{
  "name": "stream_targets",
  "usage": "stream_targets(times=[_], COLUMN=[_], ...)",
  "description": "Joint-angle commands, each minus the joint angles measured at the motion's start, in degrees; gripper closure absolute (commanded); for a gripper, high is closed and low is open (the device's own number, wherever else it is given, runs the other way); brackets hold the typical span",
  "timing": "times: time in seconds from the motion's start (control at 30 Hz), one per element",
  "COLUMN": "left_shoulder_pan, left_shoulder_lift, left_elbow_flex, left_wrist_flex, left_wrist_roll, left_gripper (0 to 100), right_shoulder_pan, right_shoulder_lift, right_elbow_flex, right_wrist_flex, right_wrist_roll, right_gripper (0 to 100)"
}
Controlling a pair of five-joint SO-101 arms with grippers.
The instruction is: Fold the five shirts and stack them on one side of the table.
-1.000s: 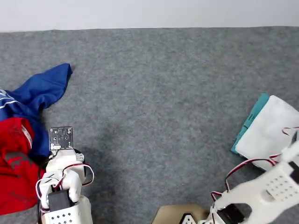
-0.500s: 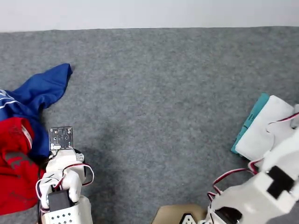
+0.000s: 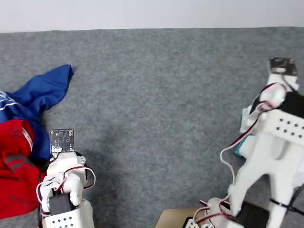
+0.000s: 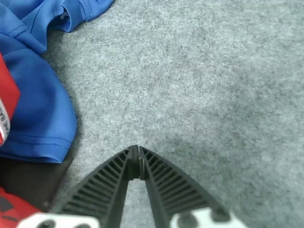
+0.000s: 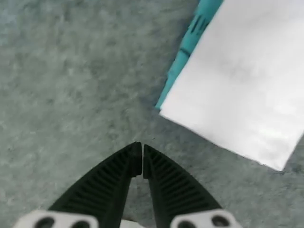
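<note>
On teal shirt (image 5: 181,61): folded white shirt (image 5: 242,80), flat.

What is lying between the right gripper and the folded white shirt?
Only bare grey mat. In the right wrist view the right gripper, shut, is apart from the white shirt, with nothing in the gap.

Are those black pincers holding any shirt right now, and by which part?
Nothing is held. The left tool and the right tool are both shut, empty, above the mat.
</note>
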Motion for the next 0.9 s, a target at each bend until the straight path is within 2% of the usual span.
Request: stream_targets(times=[0.0,0.17,0.3,0.4,0.6,0.7,0.87], left_shoulder_pan=[0.0,0.0,-0.6,-2.5,-2.8,-3.5,-9.9], left_shoulder_lift=[-0.1,-0.3,-0.4,0.0,1.1,6.8,23.5], left_elbow_flex=[-0.2,-0.2,-2.1,-7.5,-19.6,-22.6,-32.5], left_wrist_flex=[0.4,3.5,-1.9,-2.3,5.5,5.9,6.3], left_wrist_roll=[0.5,0.4,0.2,0.3,-0.9,-1.0,-1.0], left_gripper=[99,99,99,99,99,99,97], right_shoulder_pan=[-2.2,-2.0,-2.0,-2.0,-2.0,-2.0,-2.1], right_shoulder_lift=[-5.0,-7.3,-9.2,-10.2,-10.4,-10.4,-10.3], right_elbow_flex=[3.1,9.2,12.9,13.5,13.5,13.5,13.5], right_wrist_flex=[2.2,2.2,2.2,2.2,2.2,2.2,2.2], right_wrist_roll=[-2.0,-2.3,-2.3,-2.0,-1.9,-1.9,-1.9], right_gripper=[98.8,98.9,98.9,98.9,98.9,98.9,98.9])
